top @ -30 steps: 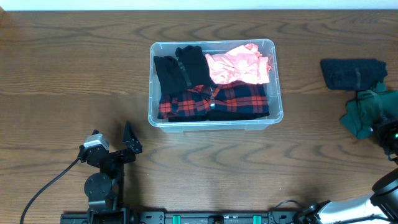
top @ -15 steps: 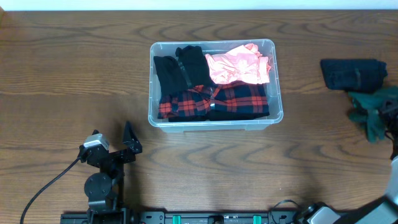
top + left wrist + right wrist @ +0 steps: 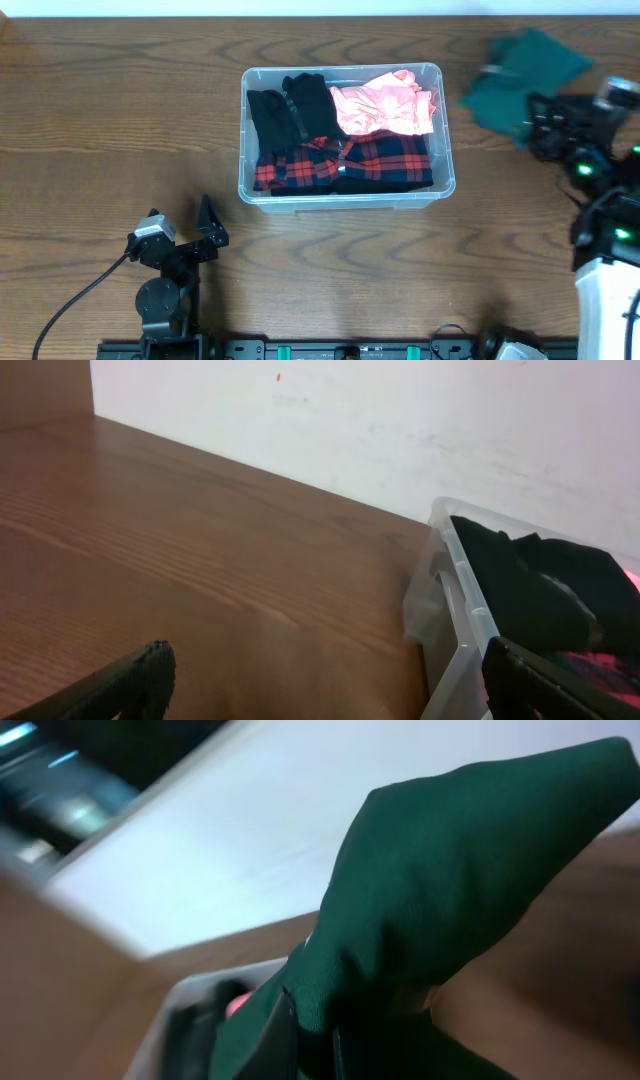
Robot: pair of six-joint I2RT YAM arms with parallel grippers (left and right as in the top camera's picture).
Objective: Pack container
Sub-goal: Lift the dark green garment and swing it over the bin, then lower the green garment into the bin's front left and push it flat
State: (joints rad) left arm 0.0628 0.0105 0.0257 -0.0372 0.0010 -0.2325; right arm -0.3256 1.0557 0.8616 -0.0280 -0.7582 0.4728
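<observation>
The right gripper (image 3: 543, 112) is at the far right of the table (image 3: 100, 120), to the right of the container (image 3: 345, 201) and apart from it. It is closed on a green cloth (image 3: 520, 72). In the right wrist view the cloth (image 3: 450, 890) is bunched where the fingers pinch it at the bottom of the picture, and from there it spreads out in a wide fold. From overhead the green cloth is blurred. It sits just to the right of the container's far right corner, and it is not over the opening.

The left gripper (image 3: 182, 230) is at the near left of the table, near the container's near left corner but not touching it. Its two fingers stand wide apart with nothing between them. In the left wrist view bare wood and the left wall of the container (image 3: 450, 622) show between the fingertips, with the wall to the right.

The container rests flat on the wood in the middle of the table, a little toward the far side. Inside it, black garments (image 3: 290, 108) lie in the far left part and a pink cloth (image 3: 385, 105) lies in the far right part. A red and black plaid cloth (image 3: 340, 165) lies along the near side. In the right wrist view the container (image 3: 195, 1000) is a blurred shape at the lower left.
</observation>
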